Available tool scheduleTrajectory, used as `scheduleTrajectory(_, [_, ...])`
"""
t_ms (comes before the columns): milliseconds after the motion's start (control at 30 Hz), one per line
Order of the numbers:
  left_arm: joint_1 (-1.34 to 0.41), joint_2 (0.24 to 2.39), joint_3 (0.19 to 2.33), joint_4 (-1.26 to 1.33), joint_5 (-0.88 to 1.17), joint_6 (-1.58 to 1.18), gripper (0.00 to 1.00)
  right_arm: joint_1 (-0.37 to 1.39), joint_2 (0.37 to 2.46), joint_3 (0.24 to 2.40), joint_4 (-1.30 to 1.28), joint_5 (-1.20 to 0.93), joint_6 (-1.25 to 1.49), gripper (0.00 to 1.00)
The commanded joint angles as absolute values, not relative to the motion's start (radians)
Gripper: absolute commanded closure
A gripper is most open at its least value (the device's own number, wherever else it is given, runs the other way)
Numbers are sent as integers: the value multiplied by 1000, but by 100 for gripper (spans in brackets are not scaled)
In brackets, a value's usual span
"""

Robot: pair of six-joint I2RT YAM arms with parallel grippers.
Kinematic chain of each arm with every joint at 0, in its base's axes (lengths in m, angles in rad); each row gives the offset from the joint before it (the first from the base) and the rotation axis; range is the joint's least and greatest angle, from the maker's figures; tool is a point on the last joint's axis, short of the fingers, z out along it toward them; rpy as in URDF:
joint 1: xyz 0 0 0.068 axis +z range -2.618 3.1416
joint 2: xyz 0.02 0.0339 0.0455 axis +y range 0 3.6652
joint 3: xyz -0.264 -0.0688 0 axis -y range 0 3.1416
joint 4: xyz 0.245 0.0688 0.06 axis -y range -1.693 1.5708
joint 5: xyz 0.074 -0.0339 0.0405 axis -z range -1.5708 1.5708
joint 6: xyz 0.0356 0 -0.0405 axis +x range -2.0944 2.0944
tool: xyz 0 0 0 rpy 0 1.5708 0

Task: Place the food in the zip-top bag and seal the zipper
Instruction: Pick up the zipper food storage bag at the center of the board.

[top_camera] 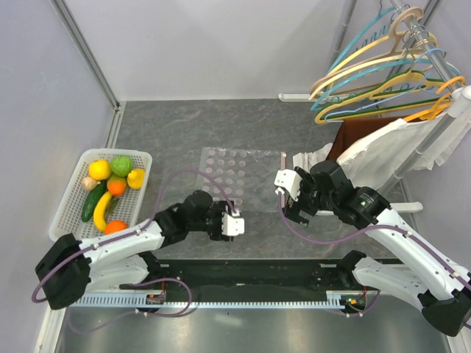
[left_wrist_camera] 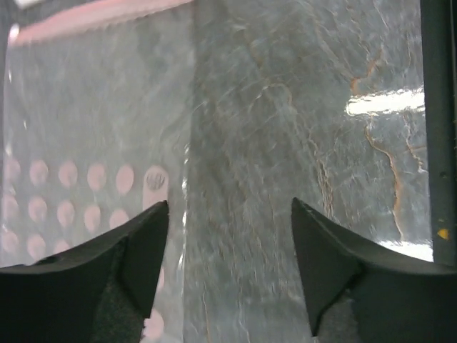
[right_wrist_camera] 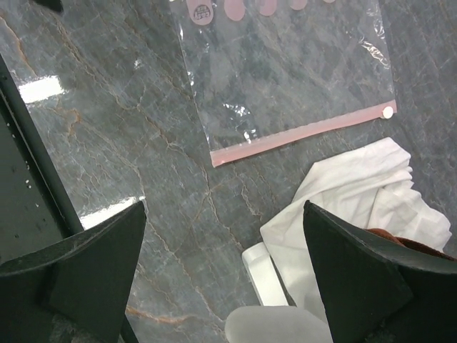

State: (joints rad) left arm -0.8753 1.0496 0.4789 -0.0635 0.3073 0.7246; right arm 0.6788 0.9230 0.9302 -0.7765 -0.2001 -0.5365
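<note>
Left pincer (left_wrist_camera: 228, 204) gapes wide and empty over one edge of the flat zip-top bag (top_camera: 239, 173). Right pincer (right_wrist_camera: 224, 207), spread wider, holds nothing above bare desk (top_camera: 162, 132) near the zipper (right_wrist_camera: 300, 133). A white cloth (right_wrist_camera: 350, 193) lies just beyond that strip. The food (top_camera: 114, 180) sits in a basket (top_camera: 70, 206), well left of the bag.
</note>
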Motion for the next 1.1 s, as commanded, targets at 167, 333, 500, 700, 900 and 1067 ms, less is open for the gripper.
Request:
scheduleTrajectory(167, [-1043,1376,393,615,-50,976,37,683,885,927,-735,-172,-495,2])
scheduleTrajectory(333, [-1045,1554,331,846,-117,1098,41,684,874,919,-746,-181,-489,2])
scheduleTrajectory(500, [-1045,1696,325,1006,-155,1213,47,684,865,905,-727,-163,-488,2])
scheduleTrajectory(700, [-1043,1835,331,1166,-232,1263,89,684,864,910,-703,-184,-477,2])
scheduleTrajectory(900, [-1037,1424,328,836,-192,1070,98,683,801,870,-619,-187,-486,2])
scheduleTrajectory(1067, [-966,1016,532,68,72,763,98,683,758,851,-563,-271,-532,2])
